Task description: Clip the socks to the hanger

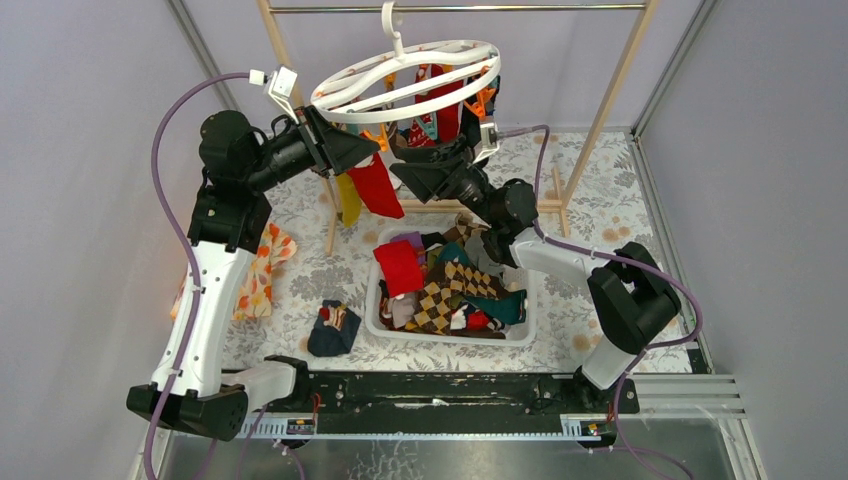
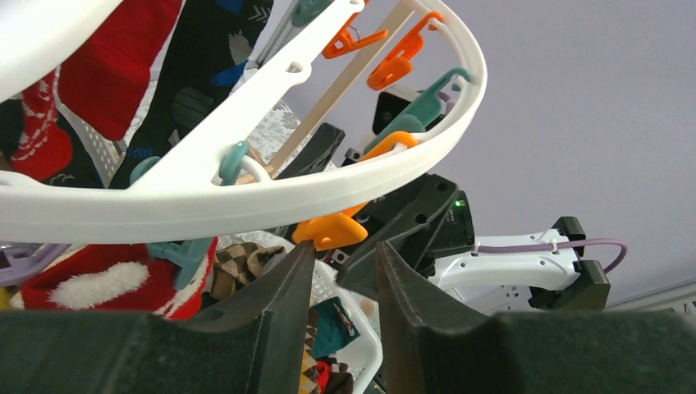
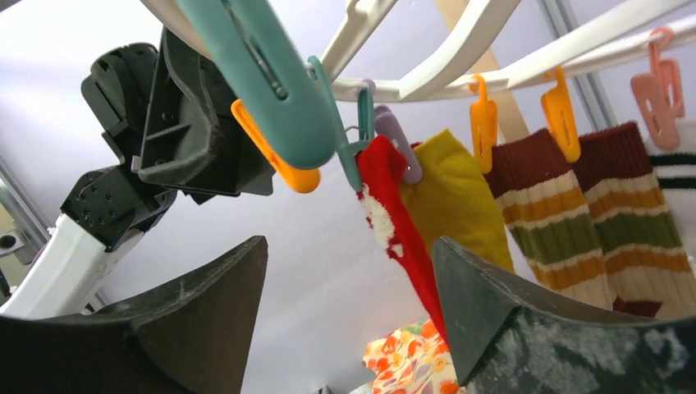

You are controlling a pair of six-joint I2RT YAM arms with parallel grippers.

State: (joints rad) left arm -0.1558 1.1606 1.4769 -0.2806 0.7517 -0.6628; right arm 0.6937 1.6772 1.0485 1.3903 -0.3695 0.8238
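Note:
The white oval hanger (image 1: pixel 405 75) hangs from the rack rod with several socks clipped on, among them a red sock (image 1: pixel 375 185) and a yellow sock (image 1: pixel 348 202). My left gripper (image 1: pixel 372 150) is raised just under the ring's near-left rim (image 2: pixel 246 193). It (image 2: pixel 343 246) is slightly open and empty, with an orange clip (image 2: pixel 332 232) just above its tips. My right gripper (image 1: pixel 400 162) faces it from the right, wide open and empty (image 3: pixel 350 242). A teal clip (image 3: pixel 271 82) hangs above it. The red sock (image 3: pixel 398 217) hangs beside its right finger.
A white basket (image 1: pixel 450 338) heaped with mixed socks stands at table centre. A dark sock (image 1: pixel 333 328) lies left of it. An orange-flowered cloth (image 1: pixel 262 272) lies at the far left. The wooden rack's posts (image 1: pixel 610 90) stand behind. Brown-striped socks (image 3: pixel 542 222) hang to the right.

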